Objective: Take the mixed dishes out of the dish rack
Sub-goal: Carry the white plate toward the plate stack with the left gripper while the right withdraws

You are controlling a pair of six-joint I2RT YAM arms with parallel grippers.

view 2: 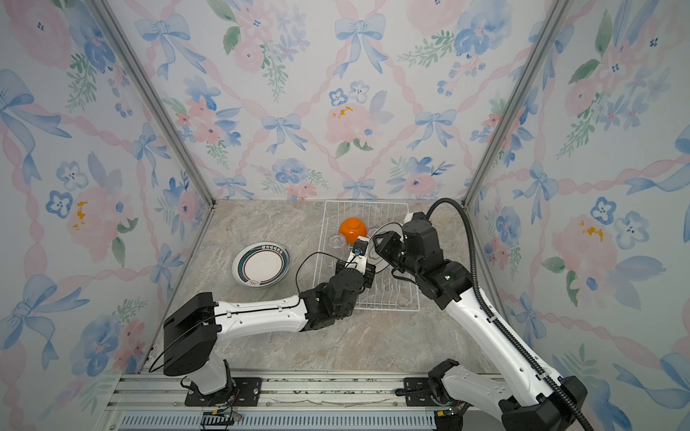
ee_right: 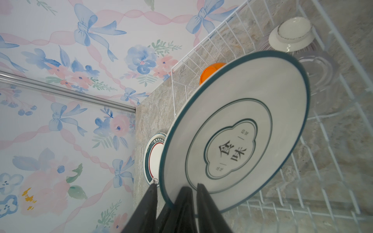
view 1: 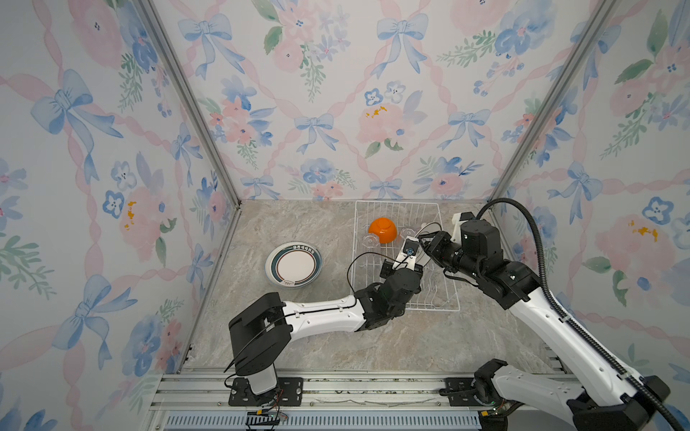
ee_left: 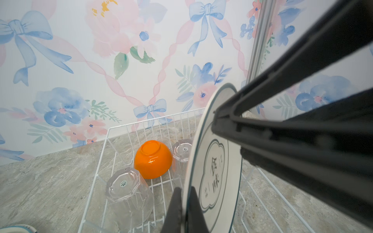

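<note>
**1. Progress**
- One unloaded plate (view 1: 294, 265) lies face up on the table (view 1: 336, 347). It sits between the table's left edge and the dish rack (view 1: 444, 309), apart from both. This item counts as done.
- The dish rack stands at the back of the table, a little right of the middle.
- Judged from this layout, the task is at an early stage: one dish is out, one is in transfer, and the rest are in the rack.

**2. Left gripper** (ee_left: 184, 191)
- The jaws are clamped on the rim of the held plate (ee_right: 238, 129), one finger on each face.

**3. Dishes left in the rack**
- Three clear tumblers (ee_left: 127, 191) (ee_left: 182, 150) stand upside down.
- The orange bowl (view 1: 382, 230) sits between two of them, also upside down, toward the rack's far end.
- A pale bowl (ee_right: 290, 34), inverted, sits near the rack's far right corner.
- No plate shows in the visible prong rows.

**4. Held plate**
- Position: on edge over the middle of the rack. Whether its lowest edge clears the prongs cannot be told.
- Appearance: round and white, with a dark teal rim line and thin concentric rings. A lobed emblem at the centre encloses two dark characters. The surface looks glazed and smooth, so expect a slippery grip.

**5. Right gripper** (ee_right: 173, 185)
- The jaws are apart and straddle the plate's rim. One finger shows a visible gap to the rim.
- Judgement: the plate's weight rests with the left gripper.
</note>
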